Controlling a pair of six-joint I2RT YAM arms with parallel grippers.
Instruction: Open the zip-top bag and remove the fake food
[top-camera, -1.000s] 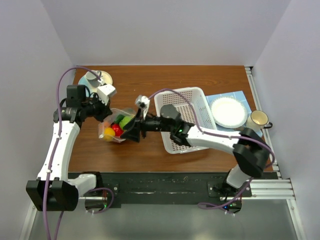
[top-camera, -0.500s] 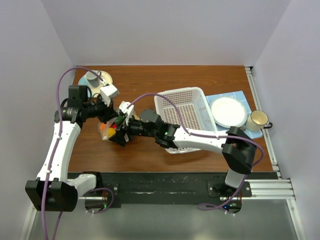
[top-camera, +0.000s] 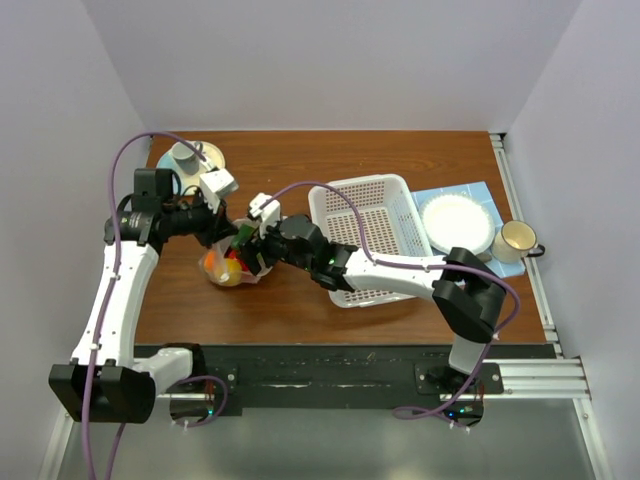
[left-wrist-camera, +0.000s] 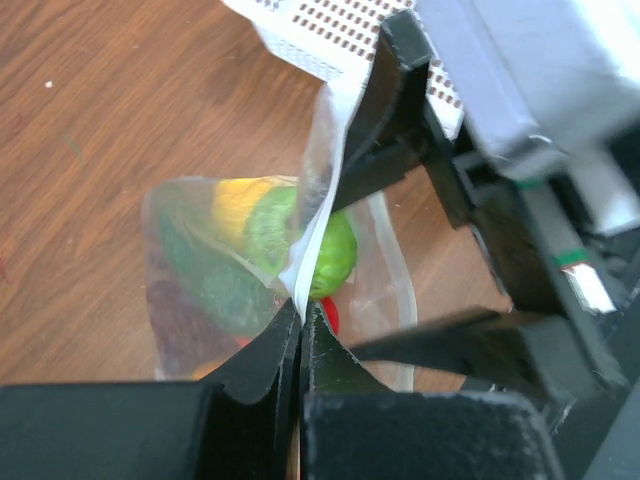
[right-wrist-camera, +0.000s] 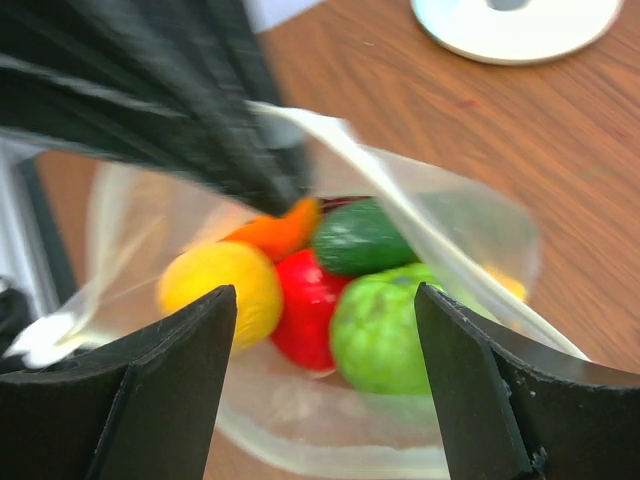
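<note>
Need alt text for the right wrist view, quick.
The zip-top bag gapes open, its rim pinched by the blurred left gripper, showing the fake food: yellow, red, green pieces. The right gripper holds its jaws wide before it.

right claw (top-camera: 243, 256): has moved lower, with its jaws spread wider.
zip-top bag (top-camera: 228, 272): more bunched, its mouth now between that claw's fingers.

zip-top bag (top-camera: 226, 272) hemmed between left arm (top-camera: 112, 295) and right arm (top-camera: 400, 272), basket (top-camera: 380, 205) near on right, bare table (top-camera: 290, 302) toward near edge

Left hand (left-wrist-camera: 298, 320) pinched shut, right hand (right-wrist-camera: 325, 296) spread wide, both close together
</note>
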